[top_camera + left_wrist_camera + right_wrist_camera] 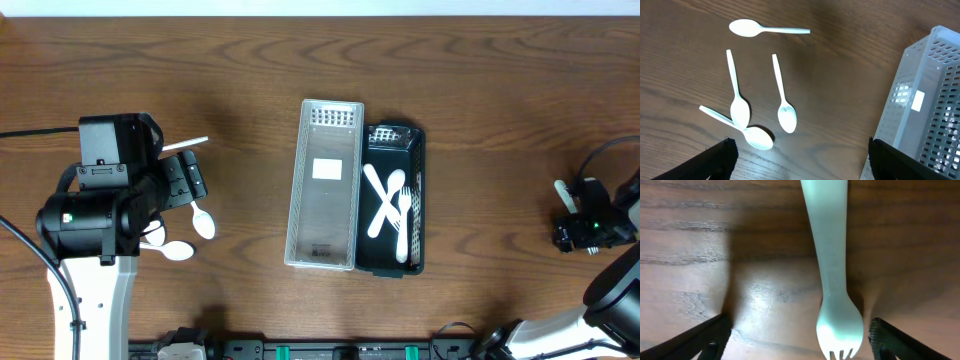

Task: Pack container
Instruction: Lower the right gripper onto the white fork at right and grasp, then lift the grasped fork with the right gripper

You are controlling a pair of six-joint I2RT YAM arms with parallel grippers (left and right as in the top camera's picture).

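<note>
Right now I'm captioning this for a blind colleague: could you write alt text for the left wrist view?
Four white plastic spoons lie scattered on a dark wooden table, two of them overlapping at lower left. A clear perforated container stands at the right edge, and the open black fingers of the left gripper frame the bottom corners.

The whole counter is seen straight down from high overhead. The left wrist view is tilted down at the counter from fairly near, its fingers at the bottom corners; the spoons and clear tray are shared with the overhead view. The right wrist view is held very close to the counter, filled by a fork, seen overhead at far right.
</note>
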